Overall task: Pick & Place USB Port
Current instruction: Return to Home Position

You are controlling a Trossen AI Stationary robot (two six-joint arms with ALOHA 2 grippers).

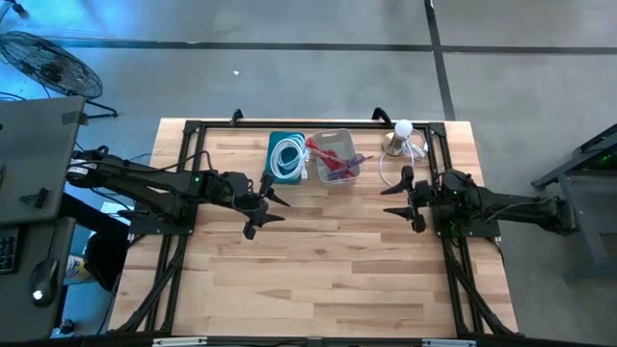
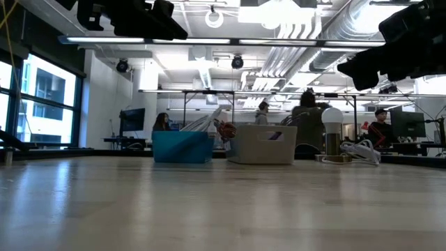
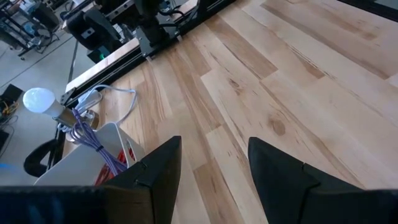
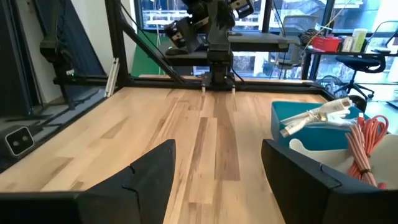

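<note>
Both hanging released, empty: left claw (image 1: 279, 208) above tabletop (image 1: 328, 275) near blue bin (image 1: 272, 145); right claw (image 1: 389, 200) off to gray bin's (image 1: 333, 133) right; two bins sitting side by side; one white cable (image 1: 287, 160) lying in blue; one purple cable (image 1: 339, 167), one red cable (image 1: 322, 149) lying in gray.

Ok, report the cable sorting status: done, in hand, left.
Done: the white cable lies in the blue bin, the purple cable in the gray bin. In hand: nothing; left gripper and right gripper hover over the table, jaws open. Left: apparently only parking the arms.
</note>
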